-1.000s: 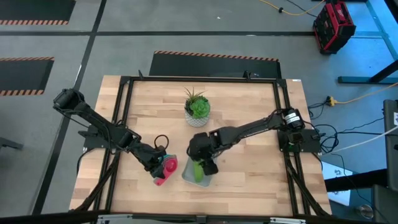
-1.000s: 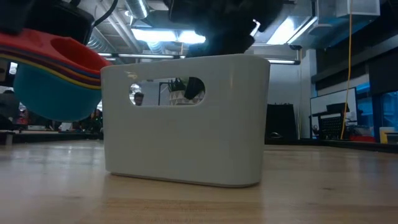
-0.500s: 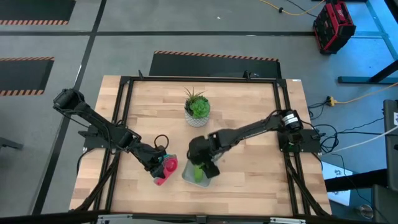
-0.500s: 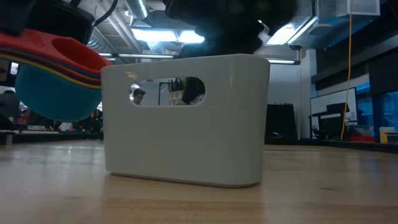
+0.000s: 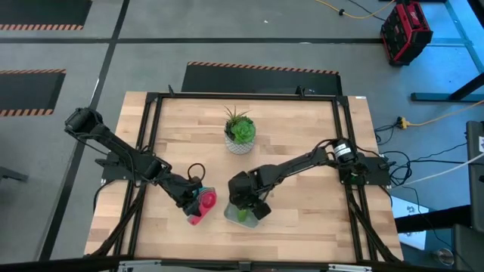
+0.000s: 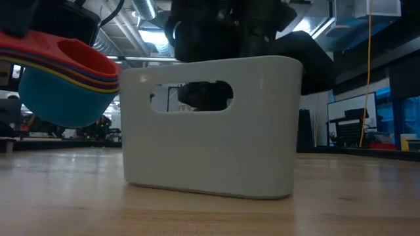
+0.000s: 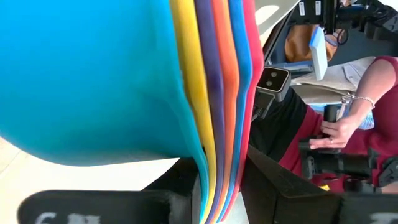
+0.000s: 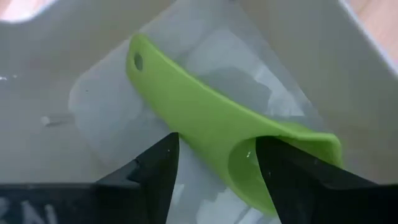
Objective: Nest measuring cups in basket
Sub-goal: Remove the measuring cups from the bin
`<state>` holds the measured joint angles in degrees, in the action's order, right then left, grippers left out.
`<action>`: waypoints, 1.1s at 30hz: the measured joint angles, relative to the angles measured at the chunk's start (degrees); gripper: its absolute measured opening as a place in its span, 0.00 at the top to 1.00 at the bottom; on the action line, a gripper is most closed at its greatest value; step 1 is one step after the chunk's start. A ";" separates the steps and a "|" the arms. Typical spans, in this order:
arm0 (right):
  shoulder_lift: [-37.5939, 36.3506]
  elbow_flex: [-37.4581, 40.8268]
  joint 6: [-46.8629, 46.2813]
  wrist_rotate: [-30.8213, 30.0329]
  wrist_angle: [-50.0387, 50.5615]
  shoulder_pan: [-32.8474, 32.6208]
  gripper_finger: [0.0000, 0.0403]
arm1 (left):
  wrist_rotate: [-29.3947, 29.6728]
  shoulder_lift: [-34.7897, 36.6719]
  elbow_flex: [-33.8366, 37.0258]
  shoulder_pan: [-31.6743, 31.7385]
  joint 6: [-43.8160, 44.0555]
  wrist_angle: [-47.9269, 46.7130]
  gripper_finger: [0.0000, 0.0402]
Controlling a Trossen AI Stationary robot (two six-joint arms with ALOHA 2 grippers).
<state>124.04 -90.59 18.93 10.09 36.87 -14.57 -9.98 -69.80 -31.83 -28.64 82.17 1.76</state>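
Observation:
My left gripper (image 5: 189,199) is shut on a nested stack of measuring cups (image 5: 202,205), teal outermost and pink-red innermost. The stack hangs above the table left of the basket (image 6: 65,85). The pale basket (image 6: 210,144) stands on its base on the wooden table. My right gripper (image 5: 246,202) reaches down into the basket and is part open around a green measuring cup (image 8: 205,118). The cup's handle points away from the fingers toward the basket floor (image 8: 99,124). My left gripper pinches the stacked handles (image 7: 217,186) between its two fingers, and the handles show edge-on. It comes slanting down from the table's left. The stack is lifted clear of the table with the bowls hanging beyond the fingers. My right gripper comes from above, slanting down into the basket, and has the green cup's bowl end (image 8: 245,168) between its two fingers (image 8: 155,174). The cup sits tilted inside the basket. I cannot tell whether the cup rests on the basket floor.
A white pot with a green plant (image 5: 240,133) stands at the table's far middle. Beyond the table a person's hands (image 7: 336,130) hold a controller. Bare wood lies around the basket on the near and right sides.
My right gripper has sunk into the basket to the green cup and rolled about its own axis. The basket has slid a little toward the table's right. My left arm has kept still with the stack.

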 joint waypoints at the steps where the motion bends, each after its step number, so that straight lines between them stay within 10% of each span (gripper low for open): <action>1: 0.00 0.00 -0.01 0.00 0.67 -0.01 0.46 | 0.00 0.00 0.00 0.00 0.00 0.00 0.81; 20: 0.05 -0.01 -0.36 -3.00 3.33 -0.02 0.49 | 0.13 -0.02 0.00 0.00 -0.20 0.00 0.81; 33: 0.05 0.00 -0.39 -3.20 4.16 -0.01 0.78 | 0.11 0.00 0.00 0.00 -0.20 -0.02 0.81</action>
<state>124.09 -90.59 18.55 6.89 41.03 -14.58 -9.86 -69.80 -31.83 -28.64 81.97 1.74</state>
